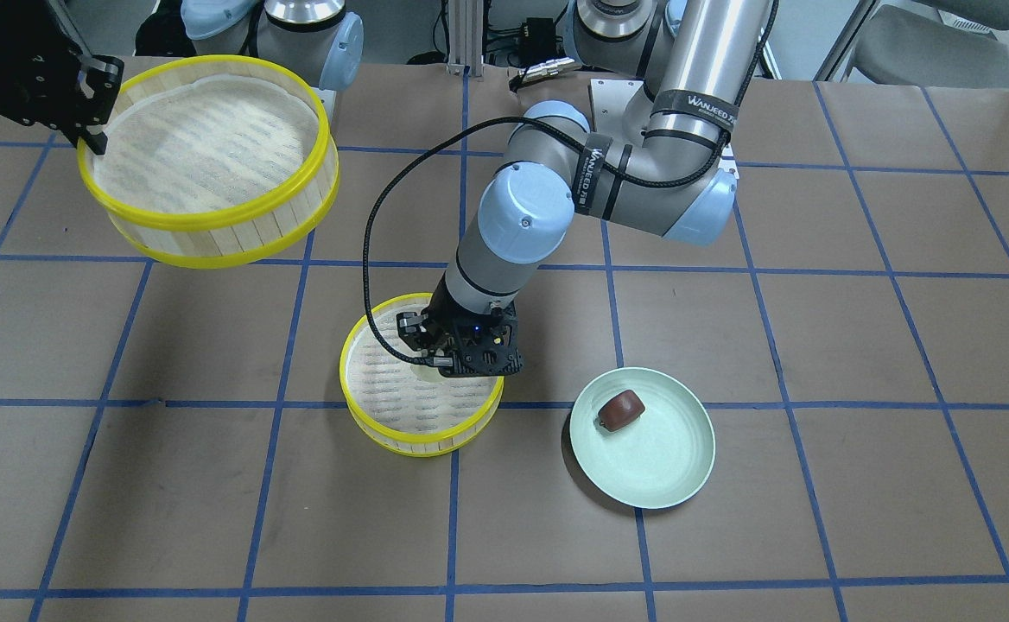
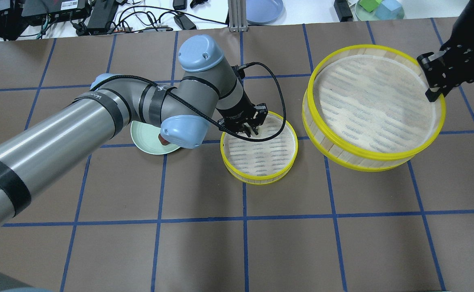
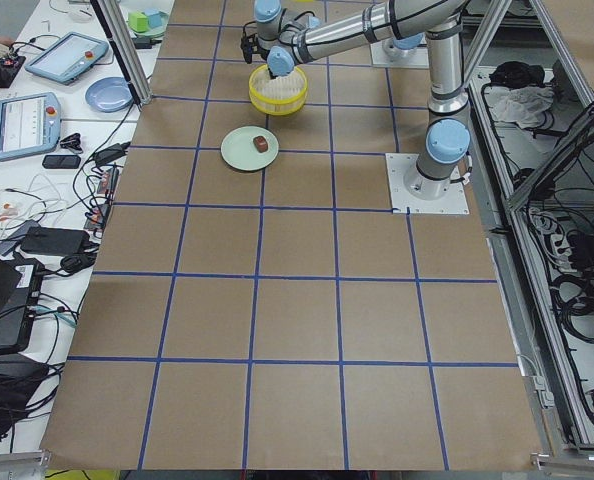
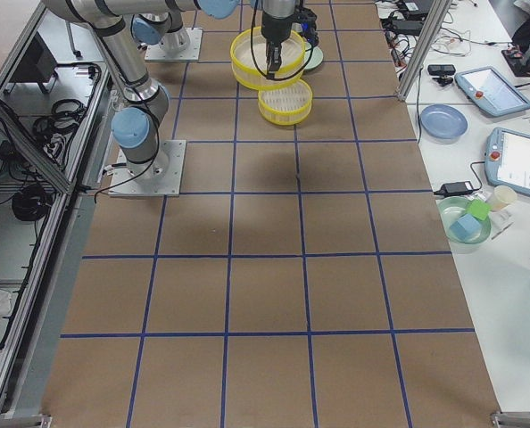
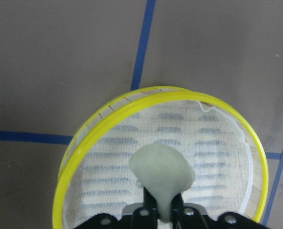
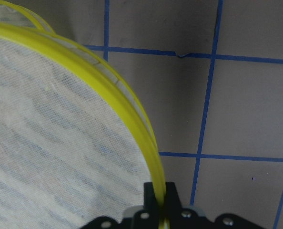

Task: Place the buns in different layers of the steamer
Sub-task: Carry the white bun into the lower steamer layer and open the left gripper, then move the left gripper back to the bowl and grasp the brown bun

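My left gripper (image 1: 437,366) is opening to let go of the pale cream bun (image 5: 161,174) just above the liner of the steamer layer (image 1: 422,439) that stands on the table. In the overhead view that gripper (image 2: 250,131) is over the far-left part of this tray (image 2: 257,177). My right gripper (image 2: 434,95) is shut on the yellow rim of the second steamer layer (image 2: 367,157) and holds it in the air, empty, to the right. The dark reddish-brown bun (image 1: 622,409) lies on the pale green plate (image 1: 664,462).
The left arm's wrist covers part of the green plate (image 2: 147,140) in the overhead view. A blue plate (image 2: 263,10), a bowl with coloured blocks (image 2: 379,8) and cables lie beyond the far table edge. Blue tape lines grid the brown table.
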You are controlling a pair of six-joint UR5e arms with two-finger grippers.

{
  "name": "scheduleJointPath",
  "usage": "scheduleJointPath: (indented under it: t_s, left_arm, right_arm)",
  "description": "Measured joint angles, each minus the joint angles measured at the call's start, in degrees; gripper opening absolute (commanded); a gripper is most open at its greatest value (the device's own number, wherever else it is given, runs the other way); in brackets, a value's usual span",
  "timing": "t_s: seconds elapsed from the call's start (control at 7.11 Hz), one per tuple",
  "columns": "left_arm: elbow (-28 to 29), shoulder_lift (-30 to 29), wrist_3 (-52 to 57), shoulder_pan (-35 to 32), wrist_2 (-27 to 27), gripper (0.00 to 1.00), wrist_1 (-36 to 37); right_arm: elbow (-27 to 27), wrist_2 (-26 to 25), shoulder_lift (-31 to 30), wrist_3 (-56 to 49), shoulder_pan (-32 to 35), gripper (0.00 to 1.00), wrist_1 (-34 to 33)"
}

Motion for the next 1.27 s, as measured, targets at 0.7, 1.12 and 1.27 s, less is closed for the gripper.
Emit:
scheduleJointPath:
  t_s: [0.7,1.12,1.27]
  left_arm:
    - [0.4,0.9,10.0,4.8,5.5,1.00,-2.9]
    - [0.6,2.5,25.7,15.2,10.1,1.00,-4.9]
    - [0.6,2.5,29.2,17.5,13.0,1.00,-5.6]
  right_arm:
    - [0.0,0.3,0.0,-0.5,-0.6,0.00,0.5]
    - [0.0,0.6,0.0,-0.5,-0.6,0.00,0.5]
    - [0.0,0.6,0.0,-0.5,-0.6,0.00,0.5]
